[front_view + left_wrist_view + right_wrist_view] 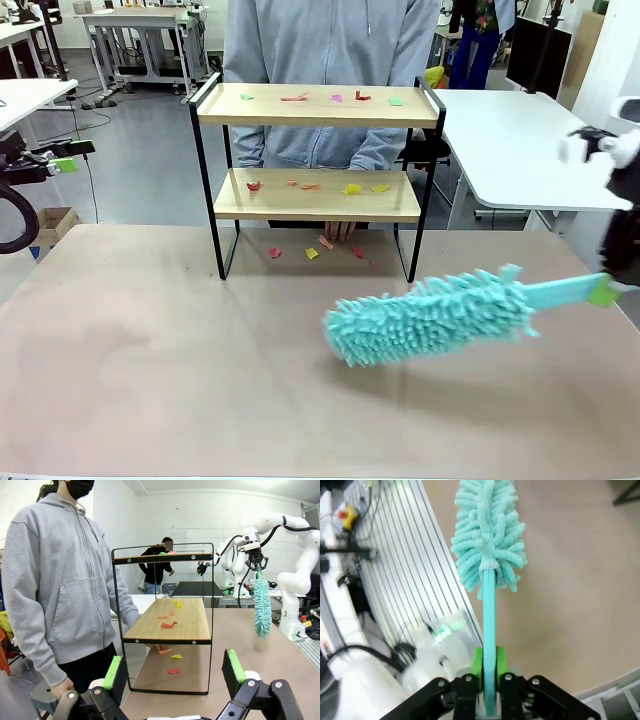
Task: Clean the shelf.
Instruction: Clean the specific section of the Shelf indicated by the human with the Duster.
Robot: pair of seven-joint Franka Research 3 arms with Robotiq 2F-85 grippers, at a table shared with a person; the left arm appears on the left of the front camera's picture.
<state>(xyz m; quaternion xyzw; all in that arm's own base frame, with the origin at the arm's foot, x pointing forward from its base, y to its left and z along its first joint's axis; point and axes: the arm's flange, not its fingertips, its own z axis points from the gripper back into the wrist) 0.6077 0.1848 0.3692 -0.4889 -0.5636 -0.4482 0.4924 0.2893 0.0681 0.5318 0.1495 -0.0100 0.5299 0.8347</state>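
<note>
We hold the teal duster (430, 318) by its handle in our right gripper (489, 669), jaws clamped. Its head hangs low over the table (150, 350) towards the right edge, apparently poised to sweep paper scraps (300, 98) off the shelf (320, 118) at the far edge. Our left gripper (174, 671) hovers with its jaws wide.

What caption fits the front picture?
Right end effector holds a teal duster over the table, near the scrap-littered shelf.

Behind the shelf (270, 112), the person's hand (340, 231) is mostly hidden by its lower board (300, 205), the coloured scraps (352, 188) on it are too small to identify, and to its right the right gripper (606, 291), clamped on the duster (430, 318), is blurred and cut off by the picture's edge.
</note>
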